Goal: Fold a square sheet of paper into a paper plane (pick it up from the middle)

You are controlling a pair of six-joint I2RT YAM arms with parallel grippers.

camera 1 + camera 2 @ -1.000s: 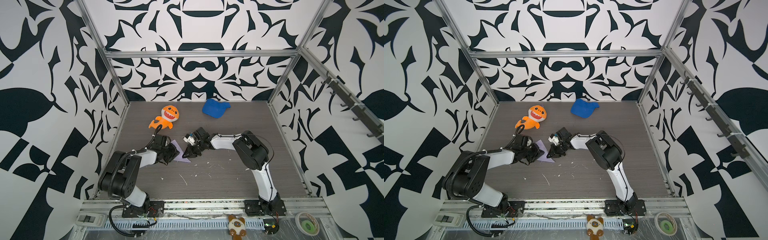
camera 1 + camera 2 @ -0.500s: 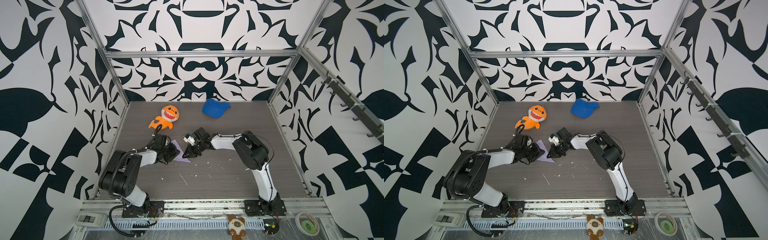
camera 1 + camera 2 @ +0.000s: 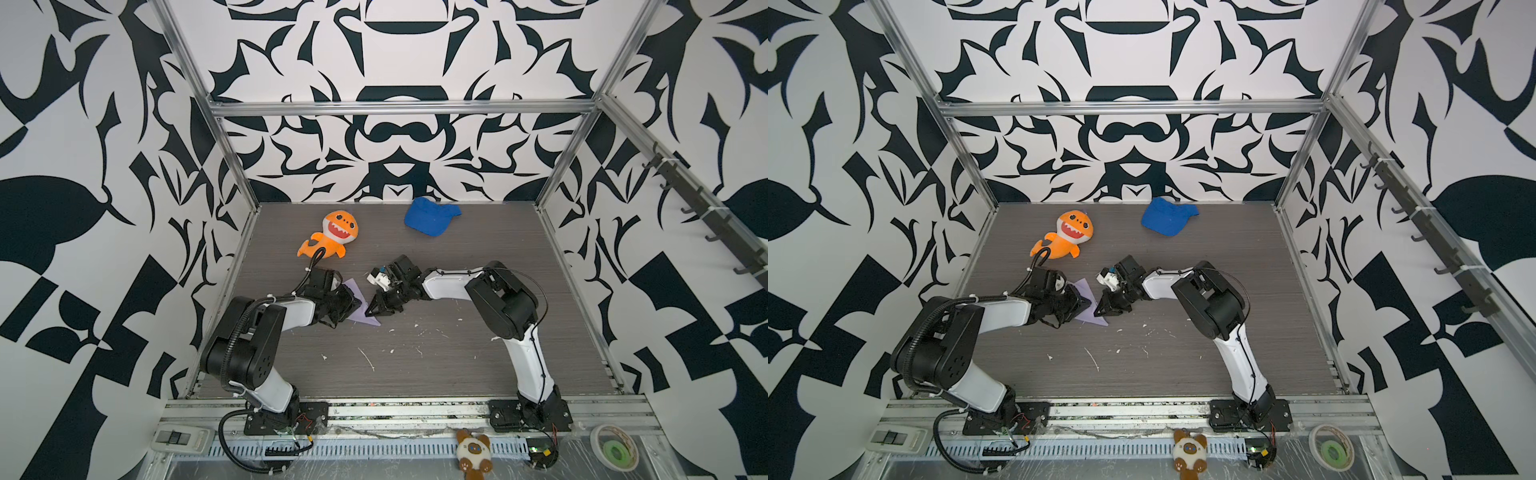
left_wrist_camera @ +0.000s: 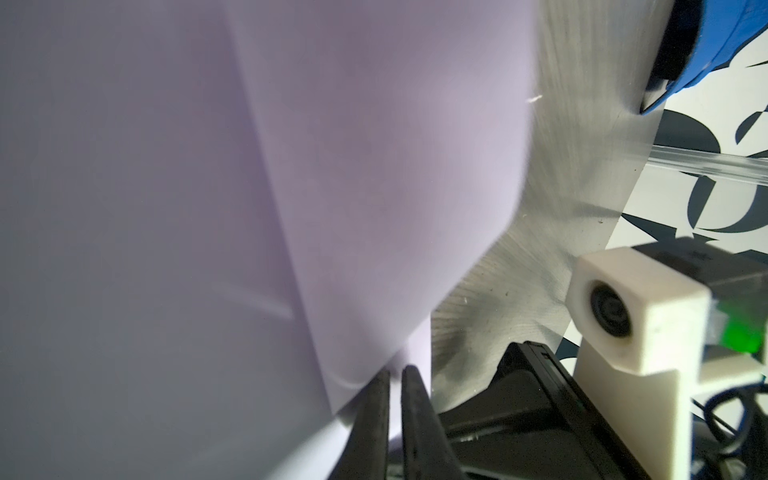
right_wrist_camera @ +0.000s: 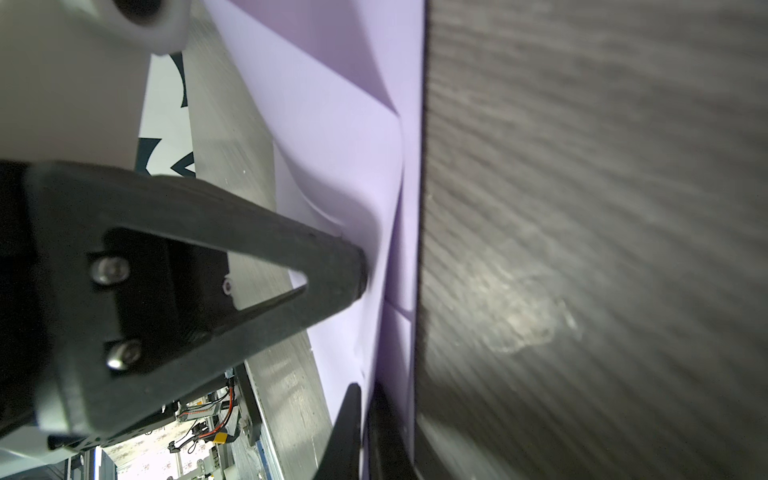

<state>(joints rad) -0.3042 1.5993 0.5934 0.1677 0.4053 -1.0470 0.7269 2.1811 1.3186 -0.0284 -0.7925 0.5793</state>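
Top view, frame bottom to top. Grey table (image 3: 415, 374) w/ white scraps (image 3: 368, 359) toward the front. Mid-frame, left gripper (image 3: 355, 305) and right gripper (image 3: 372, 309) meet almost tip to tip, each nearly closed and pinching the part-folded lavender paper (image 3: 366, 320), which sits on the table btwn them. Paper's long axis runs diagonally, upper left to a pointed lower-right end. Left arm holds its left side, right arm its right, equally near. Beyond: orange shark (image 3: 332, 237), blue cap (image 3: 430, 216). Vs 1 s ago: no visible shift.
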